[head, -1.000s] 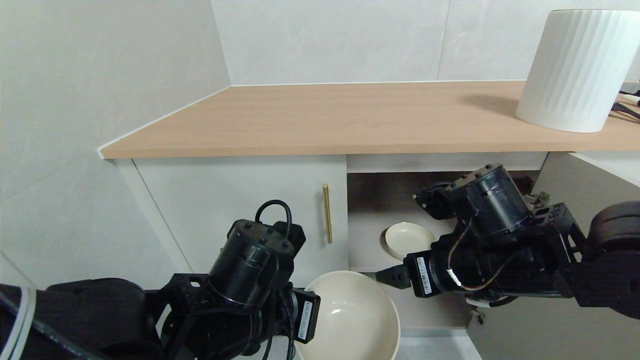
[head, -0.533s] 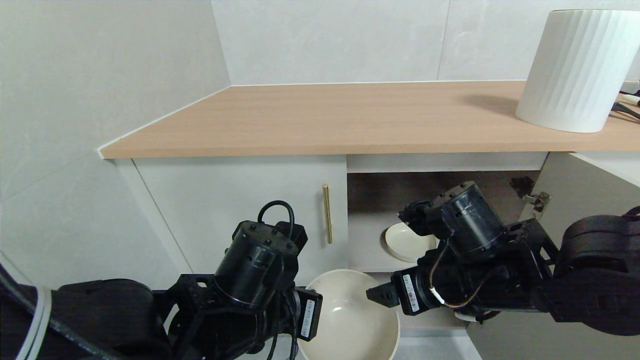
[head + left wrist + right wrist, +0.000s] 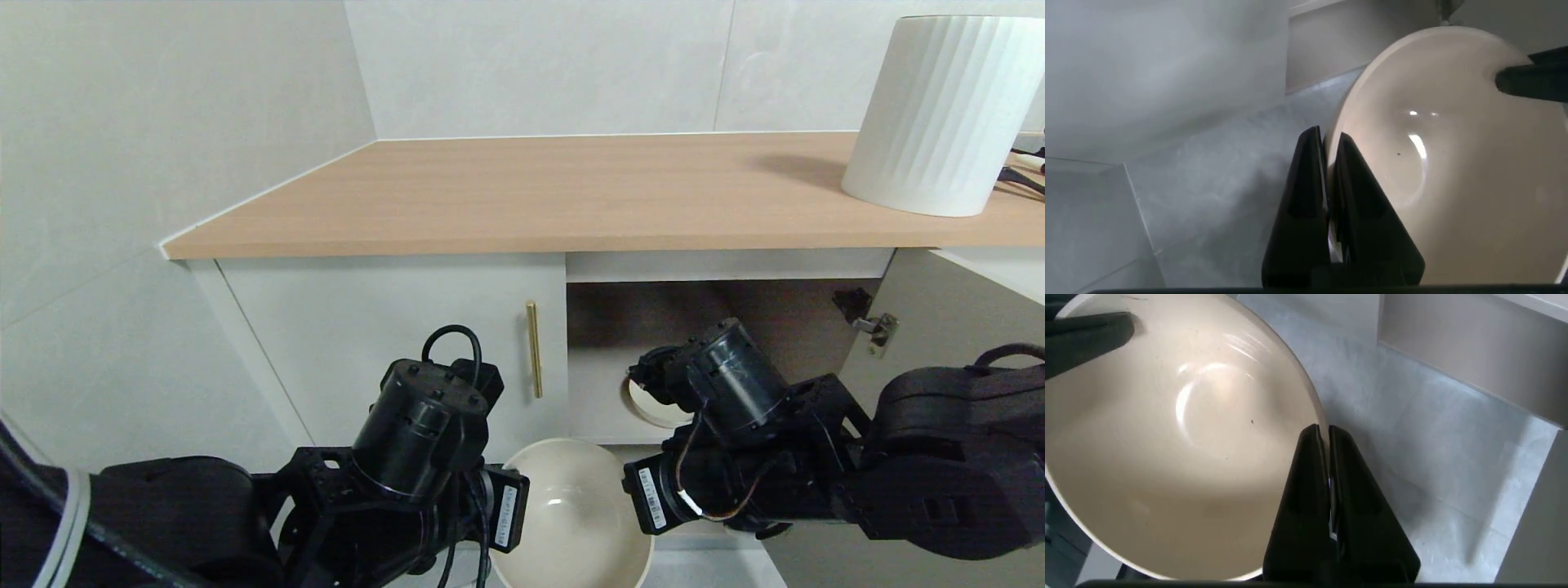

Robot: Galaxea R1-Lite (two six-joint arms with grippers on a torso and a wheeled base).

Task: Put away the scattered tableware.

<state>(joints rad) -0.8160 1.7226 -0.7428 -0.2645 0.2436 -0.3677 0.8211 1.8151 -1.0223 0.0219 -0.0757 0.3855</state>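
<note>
bowl (image 3: 571, 523) rim pinched between left end effector (image 3: 1327, 147) and right end effector (image 3: 1324, 437).

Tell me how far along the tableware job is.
Done: a small plate lies on the shelf of the open cabinet. In hand: the left pincer and right pincer both clamp the rim of the cream bowl, held in front of the opening. Left: the bowl is not yet on the shelf.
</note>
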